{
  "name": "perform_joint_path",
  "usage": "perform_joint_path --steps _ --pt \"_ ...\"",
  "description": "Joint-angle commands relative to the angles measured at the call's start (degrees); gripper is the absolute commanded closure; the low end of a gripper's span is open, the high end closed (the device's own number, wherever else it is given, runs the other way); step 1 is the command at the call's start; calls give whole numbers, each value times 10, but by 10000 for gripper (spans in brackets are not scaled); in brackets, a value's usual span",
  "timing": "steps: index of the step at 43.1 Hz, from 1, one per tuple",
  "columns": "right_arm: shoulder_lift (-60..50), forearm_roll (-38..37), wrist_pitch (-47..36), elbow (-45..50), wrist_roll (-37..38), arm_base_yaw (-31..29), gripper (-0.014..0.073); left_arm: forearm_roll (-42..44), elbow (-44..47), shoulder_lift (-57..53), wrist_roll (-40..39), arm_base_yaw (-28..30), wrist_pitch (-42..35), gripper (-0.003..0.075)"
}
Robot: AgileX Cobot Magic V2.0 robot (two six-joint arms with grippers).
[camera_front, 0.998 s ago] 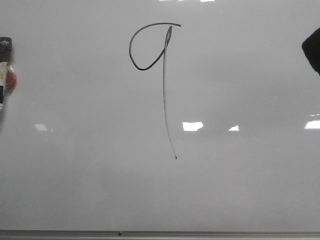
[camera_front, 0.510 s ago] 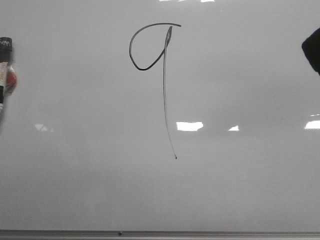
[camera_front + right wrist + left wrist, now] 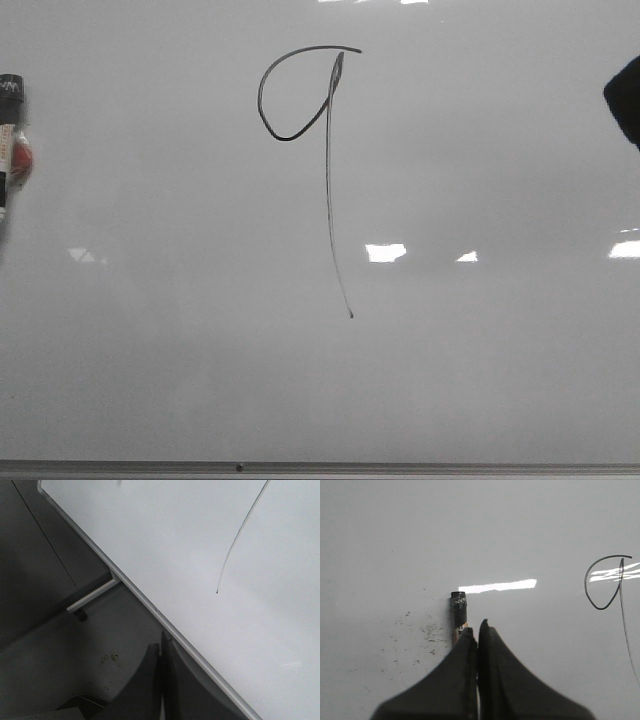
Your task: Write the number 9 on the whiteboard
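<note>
The number 9 (image 3: 328, 190) is a thin black marker line on the whiteboard (image 3: 480, 380), with a narrow loop and a long tail. The left wrist view shows its loop (image 3: 601, 608) far to one side on the board (image 3: 520, 530). My left gripper (image 3: 476, 626) is shut, fingers pressed together. A black-capped marker (image 3: 459, 609) pokes out just beyond and beside one fingertip, and I cannot tell whether they touch. The marker (image 3: 10, 140) sits at the front view's left edge. My right gripper (image 3: 161, 642) is shut and empty beside the board's edge, near the tail's end (image 3: 218, 590).
A grey metal edge (image 3: 320, 466) borders the board, also seen in the right wrist view (image 3: 130, 587). Beyond it lie a dark surface and a metal bar (image 3: 92, 597). Black specks (image 3: 415, 630) dot the board near the marker. A dark arm part (image 3: 625, 100) intrudes at right.
</note>
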Motion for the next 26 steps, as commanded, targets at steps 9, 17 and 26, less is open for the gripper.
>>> perform_joint_path --steps 9,17,26 --pt "-4 25 -15 -12 -2 -4 661 56 2 -1 -46 1 -63 739" --pt "-4 25 -15 -12 -2 -4 661 332 64 -41 -331 2 -95 739" --pt "-4 25 -15 -12 -2 -4 661 336 150 -128 -336 20 -98 739"
